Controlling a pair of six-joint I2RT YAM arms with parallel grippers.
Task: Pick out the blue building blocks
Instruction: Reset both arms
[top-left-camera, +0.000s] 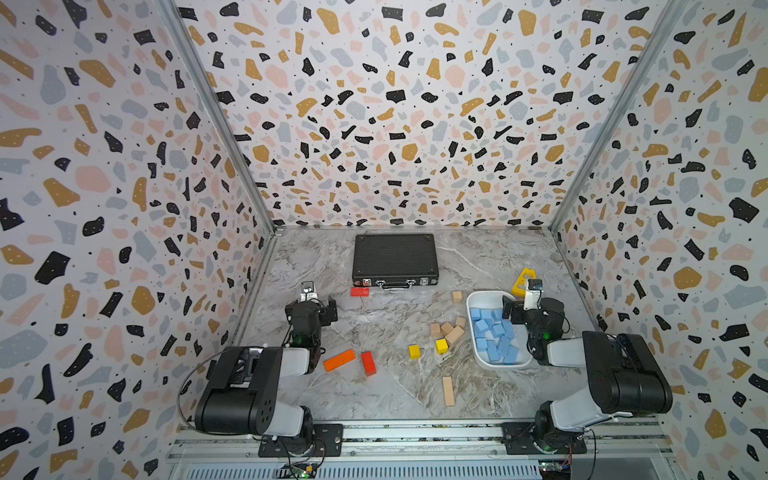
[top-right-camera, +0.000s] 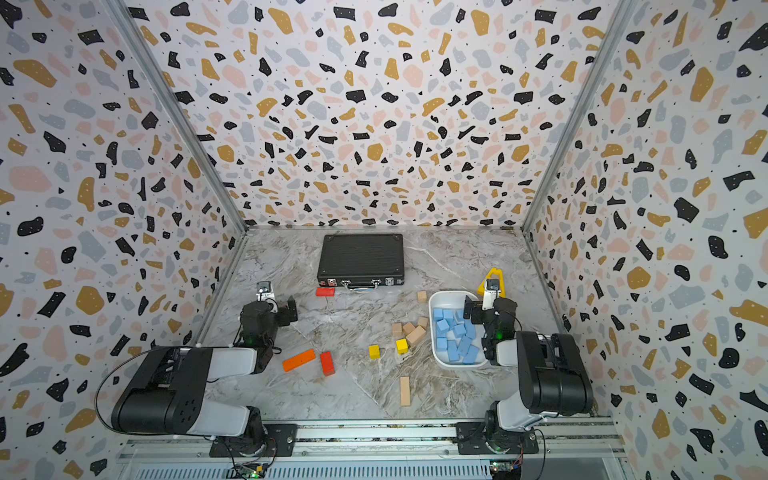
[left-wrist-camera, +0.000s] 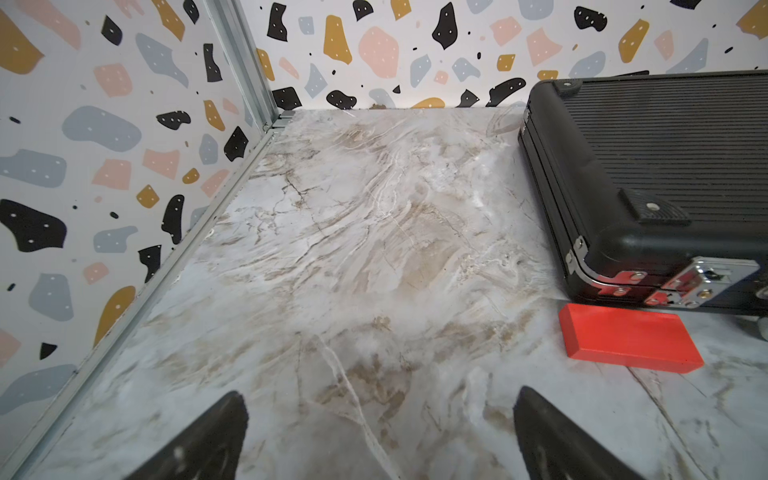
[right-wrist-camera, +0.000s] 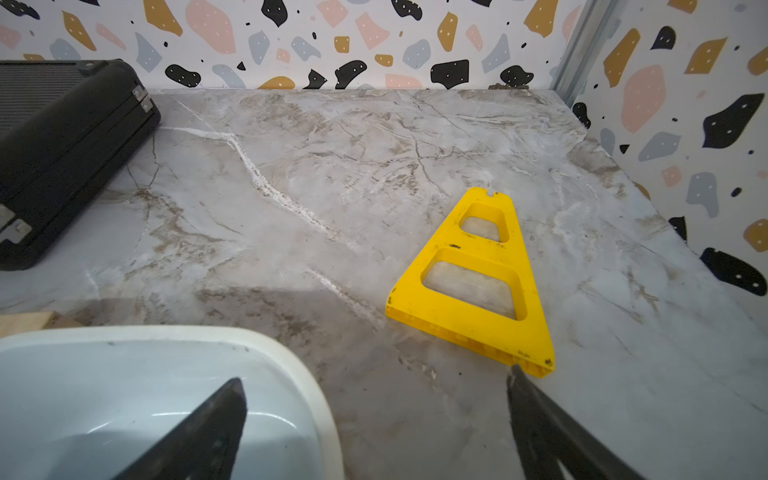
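Note:
Several light-blue building blocks (top-left-camera: 494, 336) (top-right-camera: 455, 332) lie piled in a white tray (top-left-camera: 486, 300) (top-right-camera: 449, 300) at the right of the table, seen in both top views. My right gripper (top-left-camera: 530, 305) (right-wrist-camera: 374, 374) is open beside the tray's far right rim (right-wrist-camera: 291, 353). One of its fingers is over the tray, the other is near a yellow triangular piece (right-wrist-camera: 478, 282), and nothing is between them. My left gripper (top-left-camera: 311, 307) (left-wrist-camera: 379, 390) is open over bare table at the left. No blue block shows outside the tray.
A black case (top-left-camera: 395, 257) lies at the back with a red block (top-left-camera: 359, 291) (left-wrist-camera: 627, 340) in front of it. Orange (top-left-camera: 339, 360) and red (top-left-camera: 368, 363) bars, two yellow cubes (top-left-camera: 414, 351), and tan wooden blocks (top-left-camera: 449, 330) with a tan bar (top-left-camera: 448, 390) lie mid-table.

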